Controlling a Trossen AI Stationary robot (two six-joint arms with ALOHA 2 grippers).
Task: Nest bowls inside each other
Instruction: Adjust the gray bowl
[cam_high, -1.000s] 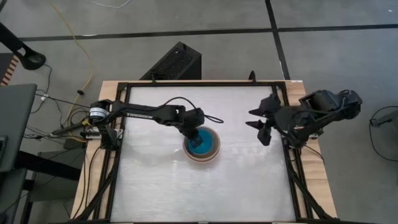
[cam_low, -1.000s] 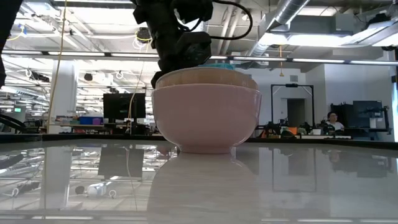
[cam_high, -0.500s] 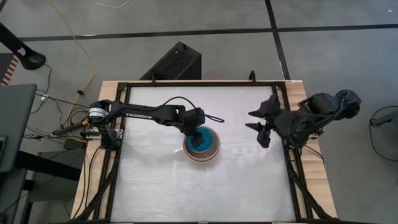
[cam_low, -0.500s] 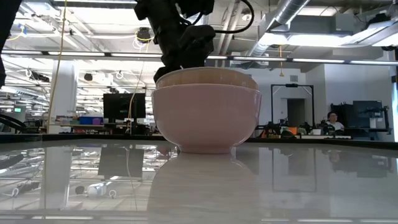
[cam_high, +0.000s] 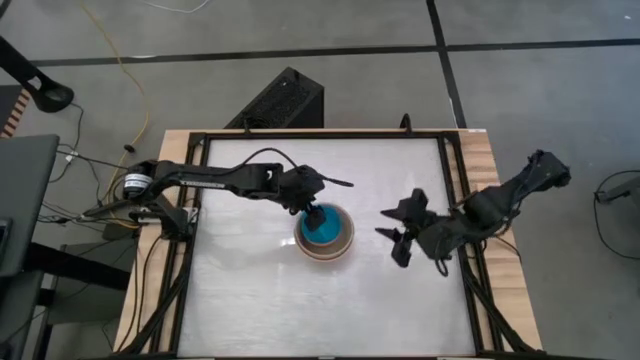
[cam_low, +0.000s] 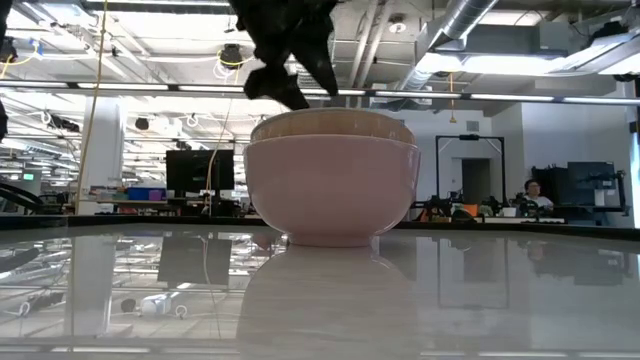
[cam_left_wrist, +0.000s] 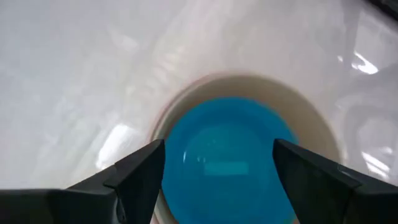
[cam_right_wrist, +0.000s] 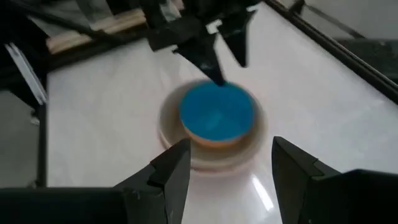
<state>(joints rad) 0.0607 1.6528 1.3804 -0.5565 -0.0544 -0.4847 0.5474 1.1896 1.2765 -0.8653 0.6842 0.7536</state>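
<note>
The bowls stand nested in one stack (cam_high: 324, 234) at the table's middle. The outer one is pale pink (cam_low: 332, 195), a tan rim (cam_low: 330, 124) shows inside it, and a blue bowl (cam_left_wrist: 227, 167) sits innermost, upright. My left gripper (cam_left_wrist: 217, 149) hangs open just above the stack's far-left rim (cam_low: 290, 85), with nothing between its fingers. My right gripper (cam_high: 398, 236) stands open to the right of the stack, pointing at it (cam_right_wrist: 231, 155), well clear of it.
The stack rests by its foot on the glossy white table (cam_high: 260, 290), which has a black frame (cam_high: 455, 180) around it. There is free room on all sides of the bowls. A black box (cam_high: 280, 100) lies beyond the far edge.
My left gripper has opened, let go of the blue bowl and risen clear of the stack. The blue bowl has sunk into the stack, its rim now below the others'. My right gripper has come down and moved toward the stack, leftward and toward the near edge.
</note>
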